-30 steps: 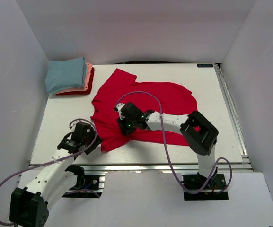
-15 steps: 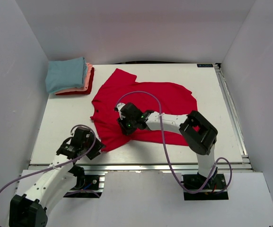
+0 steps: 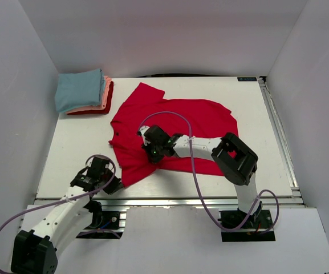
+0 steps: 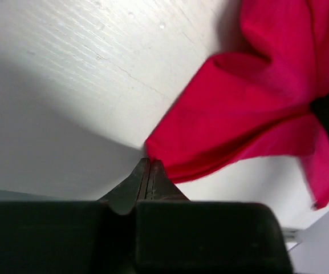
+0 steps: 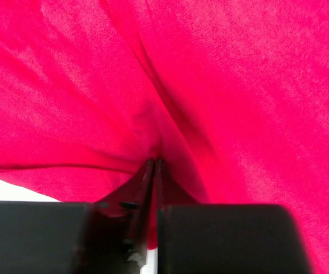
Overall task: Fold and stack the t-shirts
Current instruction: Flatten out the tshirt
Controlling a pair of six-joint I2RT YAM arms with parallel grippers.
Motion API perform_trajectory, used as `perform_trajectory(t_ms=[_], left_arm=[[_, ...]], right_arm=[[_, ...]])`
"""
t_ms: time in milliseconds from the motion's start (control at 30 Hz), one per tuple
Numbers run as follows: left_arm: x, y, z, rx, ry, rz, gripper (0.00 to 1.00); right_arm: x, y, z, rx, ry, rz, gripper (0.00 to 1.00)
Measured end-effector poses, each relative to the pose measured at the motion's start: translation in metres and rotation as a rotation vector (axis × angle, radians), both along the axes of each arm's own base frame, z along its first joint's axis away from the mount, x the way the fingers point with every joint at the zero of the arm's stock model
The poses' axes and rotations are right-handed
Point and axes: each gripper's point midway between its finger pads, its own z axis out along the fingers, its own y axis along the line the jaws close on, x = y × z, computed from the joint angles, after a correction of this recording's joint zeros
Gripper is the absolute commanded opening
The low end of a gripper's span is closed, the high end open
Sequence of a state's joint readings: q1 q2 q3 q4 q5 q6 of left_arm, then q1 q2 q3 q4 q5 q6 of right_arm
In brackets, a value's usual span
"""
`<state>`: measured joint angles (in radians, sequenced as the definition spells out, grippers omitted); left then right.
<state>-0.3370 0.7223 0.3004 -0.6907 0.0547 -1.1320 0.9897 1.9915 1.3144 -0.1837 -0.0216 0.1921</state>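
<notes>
Top external view: folded shirts (image 3: 84, 91) are stacked at the worktop's (image 3: 73, 142) far-left corner. The left hand (image 4: 148, 162) is clenched, its tips touching the near-left corner of the red shirt (image 3: 193, 120), which is spread mid-worktop. A puckered fold of it is pinched by the right hand (image 5: 154, 161).

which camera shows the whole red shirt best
Top external: the red shirt shows almost whole, spread out. Left wrist catches only one corner; right wrist only close-up folds.

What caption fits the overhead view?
Right gripper pinches the red t-shirt, left gripper meets its corner, folded shirts stacked beyond.
</notes>
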Motion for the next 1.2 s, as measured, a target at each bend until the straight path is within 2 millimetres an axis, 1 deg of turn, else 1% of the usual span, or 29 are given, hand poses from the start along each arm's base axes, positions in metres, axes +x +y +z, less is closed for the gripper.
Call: perform_trajectory(t_ms=[33, 167, 333, 367, 400, 500, 600, 633, 667, 700, 733, 833, 867, 1000, 1100, 1200], left_arm=[[0.001, 0.001, -0.001, 0.006, -0.001, 0.000, 0.00], [0.004, 0.007, 0.000, 0.044, -0.011, 0.008, 0.00], [0.011, 0.011, 0.008, 0.087, -0.028, -0.004, 0.00], [0.012, 0.012, 0.010, 0.094, -0.030, -0.010, 0.00], [0.012, 0.012, 0.011, 0.099, -0.030, -0.017, 0.00], [0.009, 0.014, 0.007, 0.118, -0.008, -0.039, 0.00], [0.004, 0.015, 0.004, 0.131, 0.017, -0.055, 0.00], [0.003, 0.015, 0.004, 0.130, 0.021, -0.059, 0.00], [0.002, 0.015, 0.004, 0.129, 0.023, -0.065, 0.00], [0.001, 0.015, 0.003, 0.129, 0.025, -0.070, 0.00], [0.000, 0.014, 0.003, 0.130, 0.028, -0.075, 0.00], [-0.006, 0.013, 0.003, 0.122, 0.044, -0.098, 0.00], [-0.008, 0.013, 0.002, 0.121, 0.052, -0.105, 0.00], [-0.018, 0.012, 0.002, 0.117, 0.076, -0.135, 0.00], [-0.022, 0.011, 0.002, 0.110, 0.086, -0.147, 0.00], [-0.025, 0.011, 0.002, 0.111, 0.093, -0.158, 0.00]], right_arm=[[0.000, 0.000, 0.000, 0.001, 0.000, 0.000, 0.00], [-0.001, -0.001, 0.000, 0.002, 0.005, -0.006, 0.00], [-0.007, -0.008, 0.007, 0.007, 0.003, -0.008, 0.00], [-0.008, -0.009, 0.011, 0.013, 0.001, -0.009, 0.05], [-0.009, -0.010, 0.014, 0.018, 0.000, -0.011, 0.13], [-0.011, -0.010, 0.028, 0.045, -0.009, -0.015, 0.20], [-0.012, -0.008, 0.042, 0.071, -0.020, -0.016, 0.22], [-0.012, -0.007, 0.045, 0.080, -0.023, -0.014, 0.24], [-0.013, -0.007, 0.048, 0.085, -0.025, -0.013, 0.28], [-0.013, -0.007, 0.049, 0.088, -0.025, -0.014, 0.29], [-0.014, -0.006, 0.050, 0.089, -0.026, -0.013, 0.29], [-0.017, -0.008, 0.046, 0.082, -0.018, -0.008, 0.22], [-0.019, -0.010, 0.044, 0.079, -0.008, -0.005, 0.21], [-0.033, -0.014, 0.033, 0.068, 0.036, 0.021, 0.22], [-0.044, -0.012, 0.029, 0.067, 0.058, 0.052, 0.23], [-0.057, -0.008, 0.029, 0.070, 0.075, 0.087, 0.26]])
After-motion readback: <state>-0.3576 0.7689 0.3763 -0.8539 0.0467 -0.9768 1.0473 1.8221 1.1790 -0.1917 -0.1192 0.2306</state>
